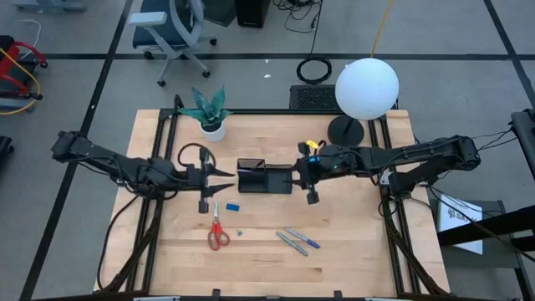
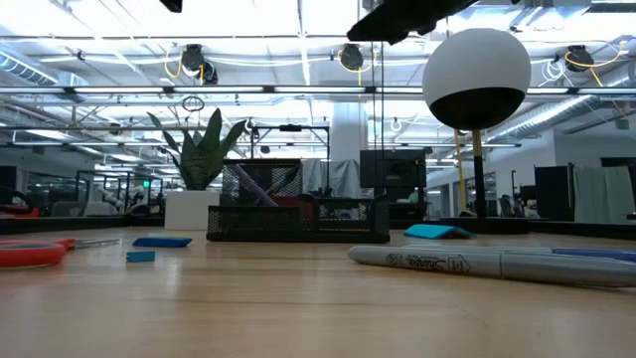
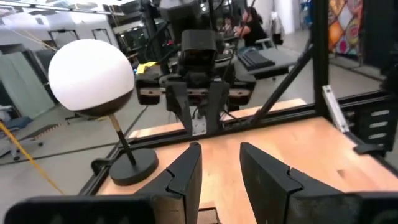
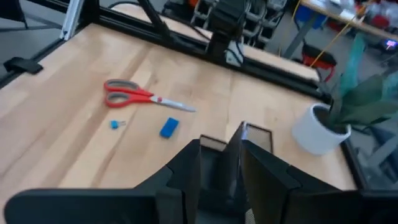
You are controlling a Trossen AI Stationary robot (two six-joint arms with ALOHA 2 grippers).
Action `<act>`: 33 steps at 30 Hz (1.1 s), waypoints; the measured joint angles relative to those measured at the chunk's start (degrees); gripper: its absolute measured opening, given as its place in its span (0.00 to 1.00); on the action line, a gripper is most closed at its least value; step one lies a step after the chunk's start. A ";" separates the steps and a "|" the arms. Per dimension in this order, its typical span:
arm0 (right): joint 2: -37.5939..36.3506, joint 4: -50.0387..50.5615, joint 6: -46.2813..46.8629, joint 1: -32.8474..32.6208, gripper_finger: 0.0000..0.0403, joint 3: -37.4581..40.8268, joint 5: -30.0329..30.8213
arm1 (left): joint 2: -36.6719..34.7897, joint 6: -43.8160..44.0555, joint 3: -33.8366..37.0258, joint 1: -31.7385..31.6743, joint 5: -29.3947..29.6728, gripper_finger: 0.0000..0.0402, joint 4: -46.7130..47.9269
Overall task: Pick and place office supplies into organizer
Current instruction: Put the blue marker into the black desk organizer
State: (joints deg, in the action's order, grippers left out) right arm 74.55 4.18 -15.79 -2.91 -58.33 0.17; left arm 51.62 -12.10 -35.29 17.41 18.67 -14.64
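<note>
Right wrist view: right pincer (image 4: 221,150) is part open & empty, above a slim pen (image 4: 239,144) in the organizer (image 1: 263,179) at mid bench (image 1: 359,251). Pen's light, stiff & smooth, so prob. slippy; best held mid-barrel. Left pincer (image 3: 217,158) waits beside the organizer, released, w/ nothing in it.

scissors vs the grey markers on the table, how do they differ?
Colour: the scissors have red handles; the markers are grey and blue. Side: the scissors lie on the left arm's side of the organizer, the markers on the right arm's side. Pose: the scissors point at the organizer, the markers lie slanted. Both lie flat, outside the organizer.
</note>
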 joint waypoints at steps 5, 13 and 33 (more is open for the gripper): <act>0.01 4.15 4.57 -1.09 0.25 0.00 -0.01 | 1.94 -0.22 -0.78 0.00 3.25 0.29 0.13; 0.03 7.62 12.14 -7.49 0.25 0.04 0.01 | 1.94 0.09 -0.80 0.00 4.12 0.29 0.86; 0.03 9.69 27.04 -15.19 0.25 0.74 -0.28 | 1.94 0.79 -0.83 0.00 4.16 0.29 1.21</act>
State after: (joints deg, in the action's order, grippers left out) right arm 74.58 13.87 11.25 -18.10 -57.58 -0.11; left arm 53.56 -11.31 -36.12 17.41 22.83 -13.43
